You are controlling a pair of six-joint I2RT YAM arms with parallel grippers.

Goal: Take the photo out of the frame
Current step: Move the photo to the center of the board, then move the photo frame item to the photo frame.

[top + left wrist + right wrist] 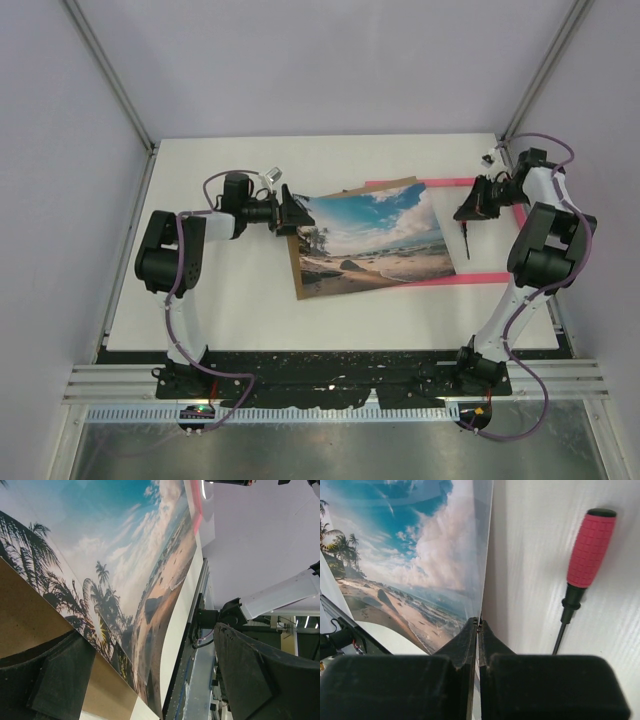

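A: Nearest first. Lower part of the top view?

B: Bare white table [230, 300]. Then the near rail of the pink frame [480, 278], poking out right of centre. Brown backing board [310, 285] just left of that, skewed, one corner toward lower left.

A: Photo?

B: Photo [375, 235] in the middle of the top view, askew on the board, right part over the frame. Not seated square in the frame. Wholly free or not: impossible to tell.

A: Grippers?

B: Left gripper [293, 213] at the photo's left edge, spread wide, holding nothing. Right gripper [479, 626] clenched tight, the photo's right edge just below and left of the fingers. Read as shut on nothing.

A: Farther back?

B: Screwdriver [590, 545] flat on the table just right of the right fingertips, red handle toward the top of the right wrist view. Beyond that, the far pink rail along the upper right of the top view.

A: Trouble from here?

B: Slip out of any thin edge pinch under a fast pull. Crease or curl from a lift by one edge, with no support at left. Board dragged along if caught by the open left fingers. Knock on the screwdriver from any sideways swing, given the closeness to the right gripper.
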